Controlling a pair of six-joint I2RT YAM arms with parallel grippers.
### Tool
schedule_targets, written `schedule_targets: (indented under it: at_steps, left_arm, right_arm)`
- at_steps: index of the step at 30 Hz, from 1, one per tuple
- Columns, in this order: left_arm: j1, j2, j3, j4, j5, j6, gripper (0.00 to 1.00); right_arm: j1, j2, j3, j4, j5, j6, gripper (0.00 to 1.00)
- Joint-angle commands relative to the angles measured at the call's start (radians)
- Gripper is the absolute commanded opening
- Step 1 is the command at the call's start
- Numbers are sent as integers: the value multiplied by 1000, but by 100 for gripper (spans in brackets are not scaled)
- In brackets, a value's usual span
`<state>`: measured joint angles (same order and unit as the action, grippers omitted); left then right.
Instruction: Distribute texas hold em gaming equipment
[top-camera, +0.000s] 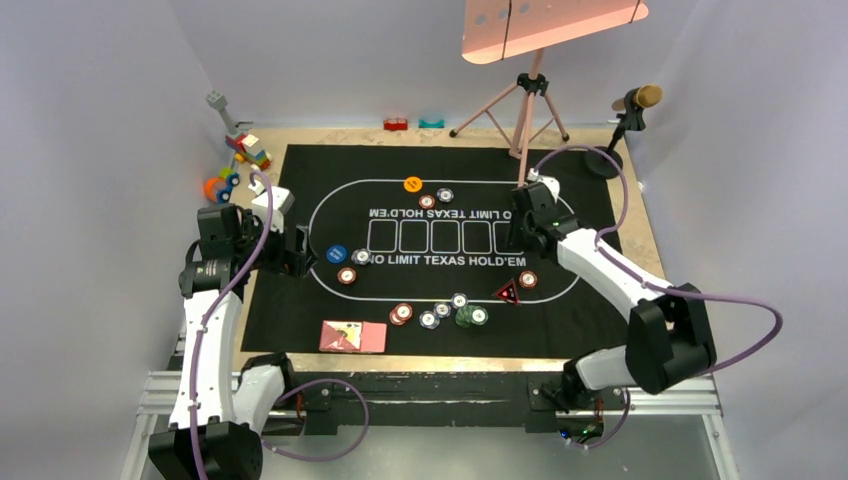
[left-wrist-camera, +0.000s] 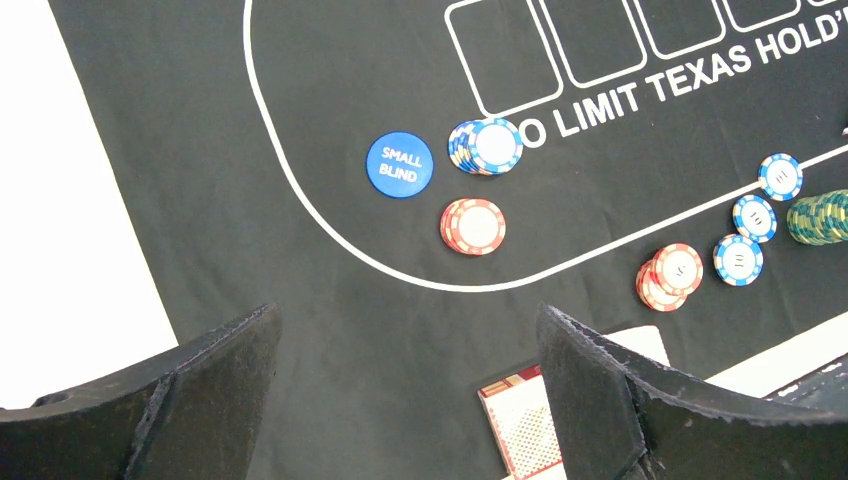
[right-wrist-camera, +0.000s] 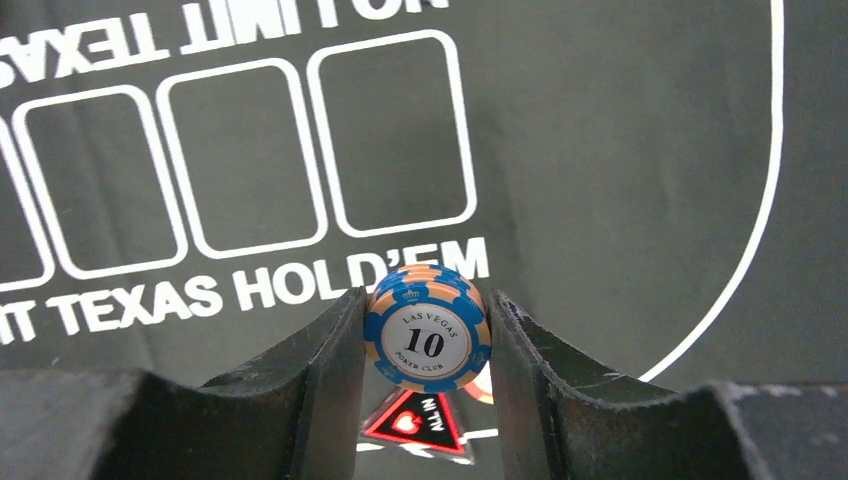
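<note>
Both arms have white shells between black joint housings: the left arm (top-camera: 205, 345) at lower left of the overhead frame, the right arm (top-camera: 600, 265) at right. A purple cable (top-camera: 755, 300) loops along each. The left gripper (left-wrist-camera: 408, 315) has matte black, wedge-shaped fingers (left-wrist-camera: 215, 385) with rough, frayed edges.

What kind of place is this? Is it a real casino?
Probably not: it looks like a robot lab set up for poker. A black Texas Hold'em mat with poker chips lies between plain white walls, and the left arm and right arm are bolted at the near edge.
</note>
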<state>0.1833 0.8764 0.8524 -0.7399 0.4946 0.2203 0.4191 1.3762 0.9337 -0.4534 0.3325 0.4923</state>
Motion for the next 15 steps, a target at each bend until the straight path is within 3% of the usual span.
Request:
schedule_targets:
  at_steps: [1, 11, 13, 15]
  left_arm:
    - [9, -7, -5, 34, 25, 15, 100]
    - [10, -8, -6, 35, 28, 15, 100]
    - [9, -7, -6, 36, 30, 16, 100]
    - [9, -3, -6, 34, 31, 16, 100]
  right_arm:
    - [-87, 32, -3, -12, 26, 43, 0]
    - [-197, 136, -32, 1, 7, 114, 0]
    - [-199, 155, -32, -3, 14, 115, 10]
    - [-204, 172, -34, -3, 8, 115, 32]
